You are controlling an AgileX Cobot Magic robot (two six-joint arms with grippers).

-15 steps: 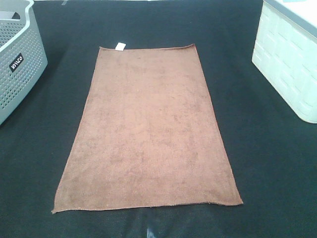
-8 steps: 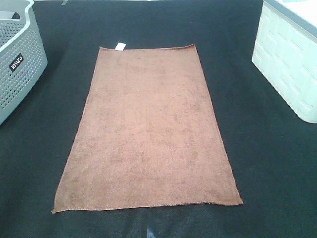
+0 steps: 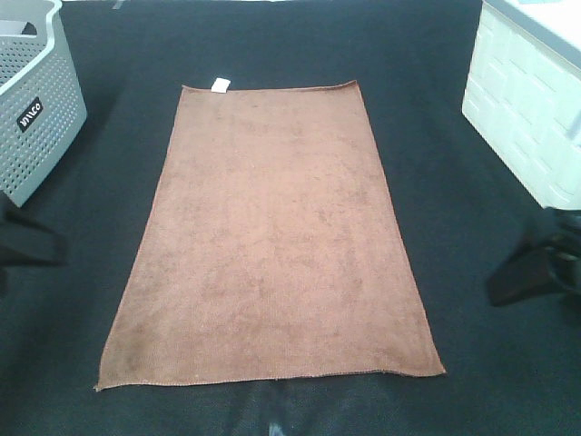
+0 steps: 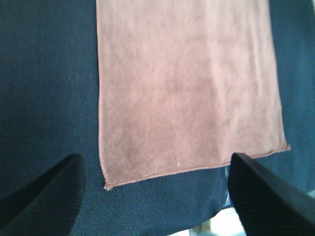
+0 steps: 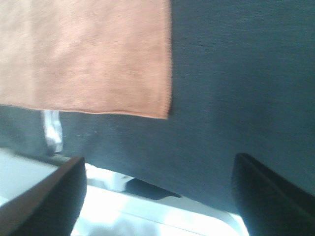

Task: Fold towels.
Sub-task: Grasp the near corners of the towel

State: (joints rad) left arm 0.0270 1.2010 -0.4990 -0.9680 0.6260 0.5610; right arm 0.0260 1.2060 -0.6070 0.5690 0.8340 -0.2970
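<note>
Seeing the towel flat and fully spread on the black table cover, centre of the overhead frame, long axis running top to bottom, no fold in it yet. Its white tag sticks out of the far short hem, near the upper left corner of the cloth. I have the left gripper at the left edge of the frame, mid-height, with black cover between it and the towel's long edge. The right gripper sits at the right edge, slightly lower, also apart from the cloth. On the left wrist cam the fingers are spread wide, nothing held, with the near hem and one corner showing between them. Right wrist cam is the same: fingers wide apart, empty, the other near corner in view. Grey perforated basket upper left, white bin upper right, both away from the towel.
</note>
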